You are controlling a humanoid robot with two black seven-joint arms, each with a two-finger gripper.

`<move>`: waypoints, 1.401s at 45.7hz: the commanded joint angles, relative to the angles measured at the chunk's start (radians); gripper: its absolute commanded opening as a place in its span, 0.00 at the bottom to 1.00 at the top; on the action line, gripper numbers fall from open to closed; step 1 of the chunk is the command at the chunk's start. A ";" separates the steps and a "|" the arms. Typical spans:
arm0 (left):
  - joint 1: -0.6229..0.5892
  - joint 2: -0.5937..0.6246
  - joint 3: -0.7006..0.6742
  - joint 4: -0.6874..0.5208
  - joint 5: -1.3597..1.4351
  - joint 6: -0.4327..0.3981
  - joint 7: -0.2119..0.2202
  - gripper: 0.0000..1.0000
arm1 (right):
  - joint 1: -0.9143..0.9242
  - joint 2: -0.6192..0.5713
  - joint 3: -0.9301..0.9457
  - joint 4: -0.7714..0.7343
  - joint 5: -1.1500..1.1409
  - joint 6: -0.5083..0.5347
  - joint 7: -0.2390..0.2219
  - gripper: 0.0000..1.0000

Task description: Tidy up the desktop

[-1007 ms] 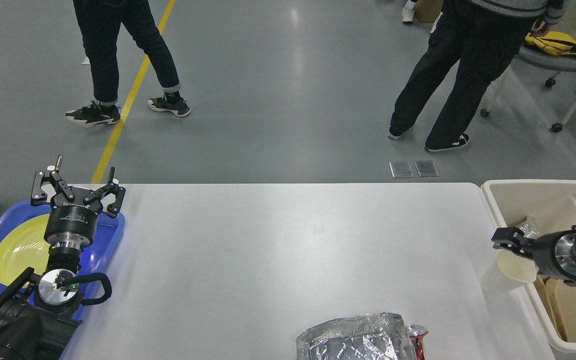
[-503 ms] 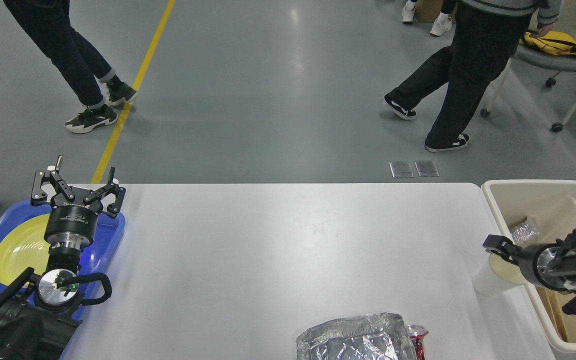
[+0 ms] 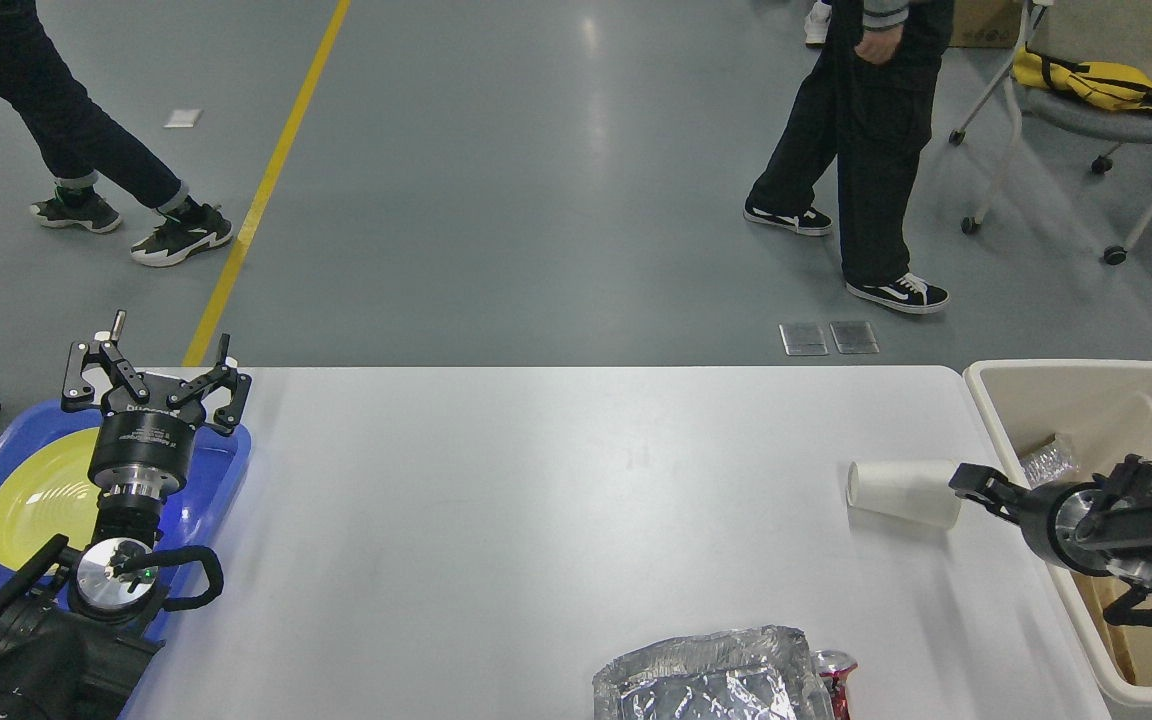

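The white desktop fills the middle of the head view. A white paper cup lies on its side near the right edge, bottom end pointing left. My right gripper is at the cup's right end and touches or nearly touches it; only one dark finger shows, so whether it grips the cup is unclear. My left gripper stands open, fingers spread, above the far corner of the blue tray, holding nothing.
A yellow plate lies in the blue tray. A beige bin with scraps stands at the right. Crumpled foil and a red can sit at the front edge. Two people and a wheeled chair are on the floor beyond.
The cup went from upright at the table's right edge to lying on its side further left. My right gripper shifted left with it. The left arm stayed still; both people walked on.
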 commanded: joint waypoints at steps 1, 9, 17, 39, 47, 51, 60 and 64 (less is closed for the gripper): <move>0.000 0.000 0.000 -0.001 0.000 0.000 0.000 0.97 | -0.005 0.001 0.002 0.000 0.000 0.000 0.000 1.00; 0.000 0.000 0.000 0.001 0.000 0.000 0.000 0.97 | 0.000 0.001 0.002 0.000 0.000 0.000 0.000 1.00; 0.000 0.000 0.000 0.001 0.000 0.000 0.000 0.97 | -0.006 0.001 0.008 -0.001 0.000 -0.006 0.000 1.00; 0.000 0.000 0.000 0.001 0.000 0.000 0.000 0.97 | -0.173 0.104 0.126 -0.170 0.009 -0.075 0.000 1.00; 0.000 0.000 0.000 0.001 0.000 0.000 0.000 0.97 | -0.203 0.104 0.184 -0.171 0.011 -0.070 0.000 1.00; 0.000 0.000 0.000 0.001 0.000 0.000 0.000 0.97 | -0.203 0.104 0.184 -0.165 0.011 -0.058 0.000 1.00; 0.000 0.000 0.000 0.001 0.000 0.000 0.000 0.97 | -0.209 0.101 0.181 -0.162 0.011 -0.057 0.000 1.00; 0.000 0.000 0.000 0.001 0.000 0.000 0.000 0.97 | -0.203 0.093 0.181 -0.155 0.011 -0.057 0.000 1.00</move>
